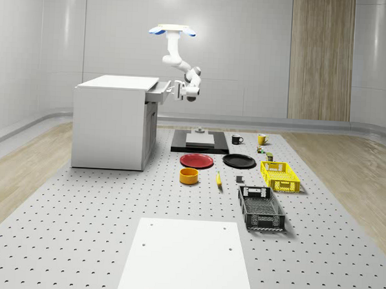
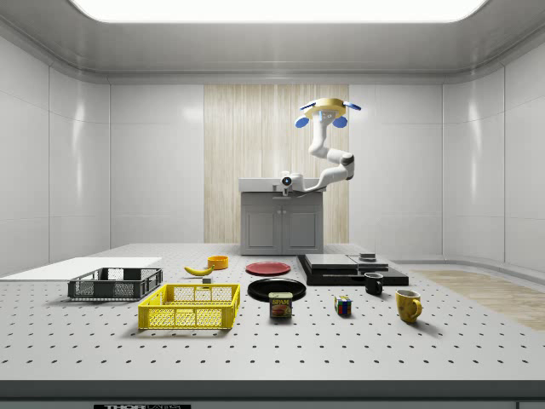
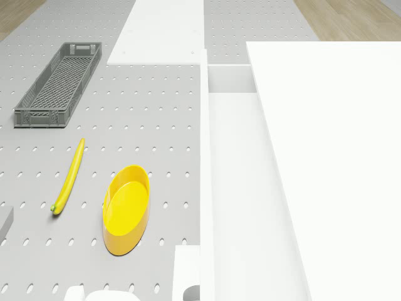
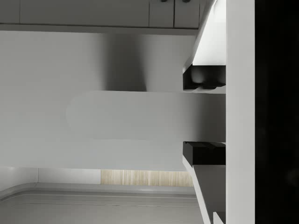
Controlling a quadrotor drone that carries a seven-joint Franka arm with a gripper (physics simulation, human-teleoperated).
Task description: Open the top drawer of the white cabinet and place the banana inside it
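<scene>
I am hovering just off the cabinet's (image 1: 110, 124) front, my fingers (image 4: 204, 119) spread apart at the lip of the part-open drawer (image 3: 241, 188), while the banana (image 1: 218, 180) is lying well below them on the table (image 1: 78, 242), its long axis roughly parallel to the cabinet's front.

spam tin (image 2: 280, 305) label too small, cabinet (image 3: 326, 169) cut off in drone view

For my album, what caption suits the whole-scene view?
Drone hovering beside the white cabinet, pincer at its partly open top drawer; banana waiting on the floor.
</scene>
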